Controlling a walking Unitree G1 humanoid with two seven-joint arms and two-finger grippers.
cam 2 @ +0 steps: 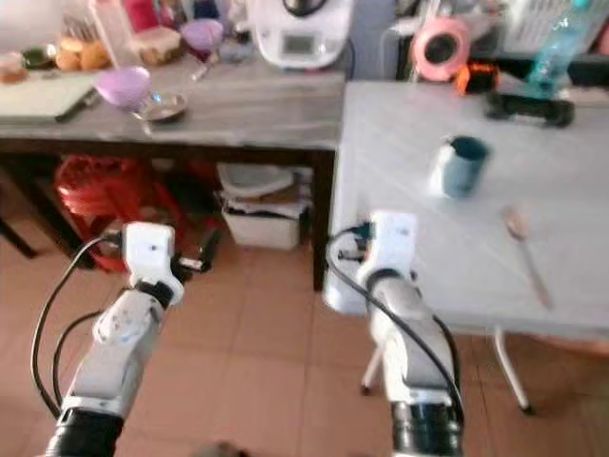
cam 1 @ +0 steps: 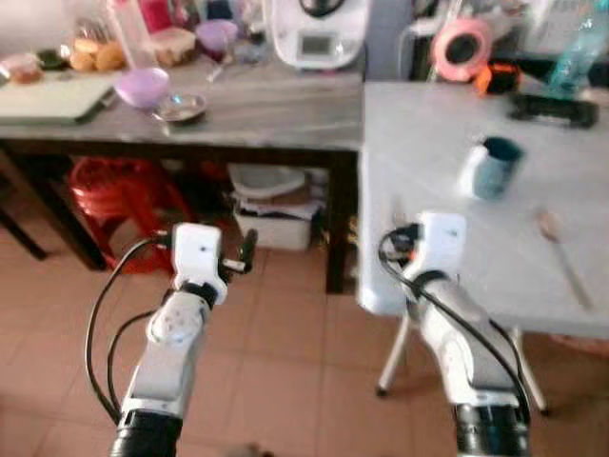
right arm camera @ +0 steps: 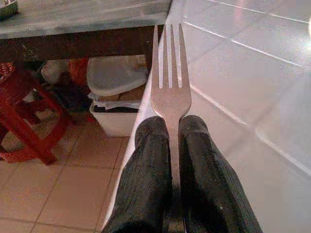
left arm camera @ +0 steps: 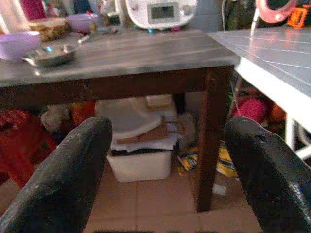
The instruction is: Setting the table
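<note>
1. Between the two black fingers (right arm camera: 150,170) of the right gripper (right arm camera: 171,127) sits a silver fork (right arm camera: 170,73), pinched tight by its handle, tines pointing away from the wrist over the near left edge of the white worktop (cam 1: 457,257).
2. At the left gripper (left arm camera: 167,160), the fingers (left arm camera: 73,179) stand wide apart with nothing between them, held over the tiled floor (cam 1: 276,352) in front of the dark wooden worktop (cam 1: 266,109).
3. On the white worktop, a teal mug (cam 1: 493,166) stands well beyond the fork; what it holds cannot be made out.
4. A spoon (cam 1: 561,252) lies to the right of the mug, apart from it.
5. A black object (cam 1: 552,109) lies at the far side of the white worktop, too blurred to name, with a pink round thing (cam 1: 461,46) and a bottle (cam 1: 577,52) behind it.
6. On the dark wooden worktop stand a lilac bowl (cam 1: 141,88) and, just beside it, a shallow metal dish (cam 1: 181,107); their contents are not visible.
7. Further back are a white kitchen appliance (cam 1: 318,30), a purple bowl (cam 1: 217,36) and some round bread rolls (cam 1: 93,55), partly cut off at the frame top.
8. Under the dark worktop sit a red plastic stool (cam 1: 119,205) and a white bin (left arm camera: 141,162) stacked with papers and lids.
9. Both silver arms reach forward, cables looping along them.
</note>
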